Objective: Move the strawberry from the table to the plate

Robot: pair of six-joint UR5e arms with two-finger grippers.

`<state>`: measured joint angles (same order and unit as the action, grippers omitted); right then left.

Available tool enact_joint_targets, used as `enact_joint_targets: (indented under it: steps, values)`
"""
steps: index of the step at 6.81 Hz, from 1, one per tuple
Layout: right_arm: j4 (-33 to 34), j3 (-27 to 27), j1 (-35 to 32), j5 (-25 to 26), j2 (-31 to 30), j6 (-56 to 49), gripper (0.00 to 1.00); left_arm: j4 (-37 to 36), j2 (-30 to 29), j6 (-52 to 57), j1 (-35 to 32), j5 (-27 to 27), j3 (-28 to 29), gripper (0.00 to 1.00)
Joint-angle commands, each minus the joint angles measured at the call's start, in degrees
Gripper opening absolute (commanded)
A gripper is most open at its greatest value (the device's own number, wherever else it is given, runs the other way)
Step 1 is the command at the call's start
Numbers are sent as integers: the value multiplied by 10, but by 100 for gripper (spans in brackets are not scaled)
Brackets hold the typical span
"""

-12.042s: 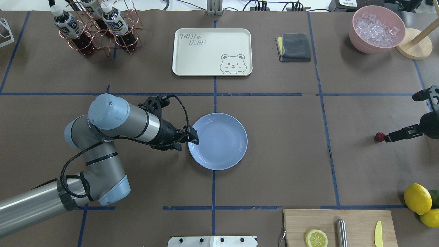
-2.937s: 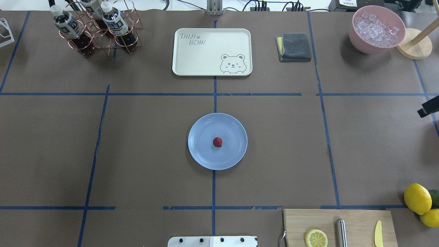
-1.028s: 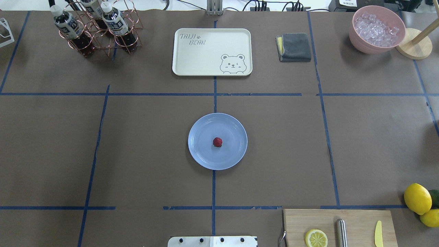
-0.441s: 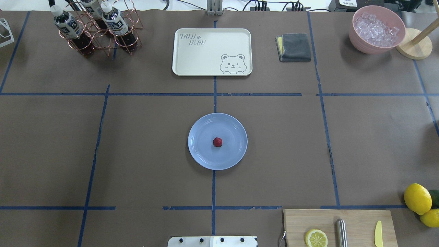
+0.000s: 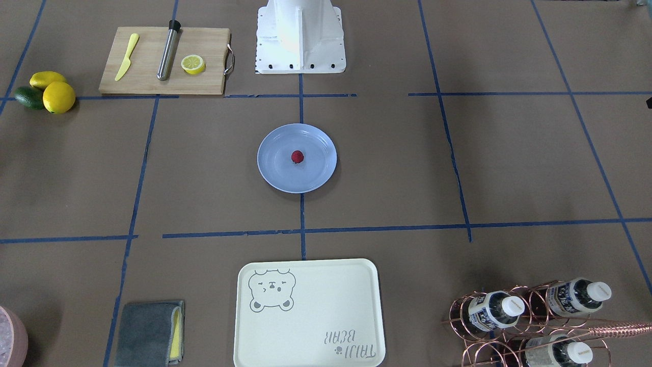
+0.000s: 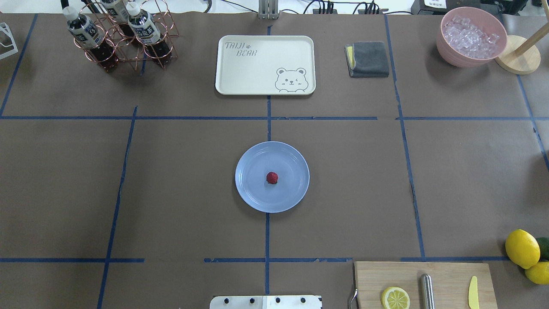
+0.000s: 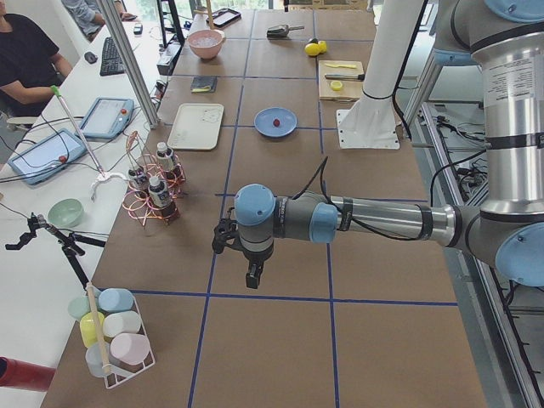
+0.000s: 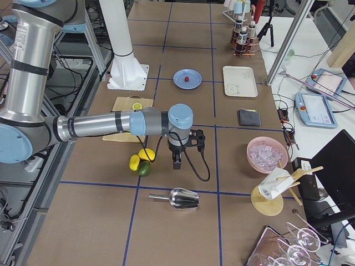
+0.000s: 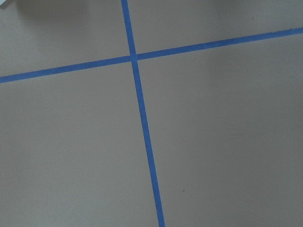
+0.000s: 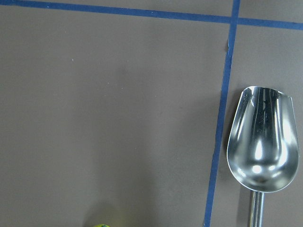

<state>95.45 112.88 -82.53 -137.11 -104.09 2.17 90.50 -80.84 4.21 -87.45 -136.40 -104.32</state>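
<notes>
Strawberry [image 6: 272, 177] centred on plate [image 6: 253, 194]; roundish, axis unclear.

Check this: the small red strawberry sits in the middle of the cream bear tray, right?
No: the strawberry sits in the middle of the light blue plate, not on the cream bear tray. The overhead exterior view shows it.

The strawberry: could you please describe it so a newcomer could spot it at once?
On the brown paper-covered table, find the round light blue plate at the centre, on a blue tape line. The strawberry lies near the plate's middle: a small, dark red, bumpy berry, far smaller than the yellow lemons at the table's edge.
</notes>
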Motion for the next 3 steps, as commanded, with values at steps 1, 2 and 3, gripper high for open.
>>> enact_joint_targets:
  steps: [1,2,3]
  values:
    - [-1,1,0,1,1,0,100,-6,-11,2,-23,3,-9,100]
    - [-1,1,0,1,1,0,100,-6,-5,3,-25,3,-9,100]
    - [-1,1,0,1,2,0,100,-6,-3,3,-25,3,-9,100]
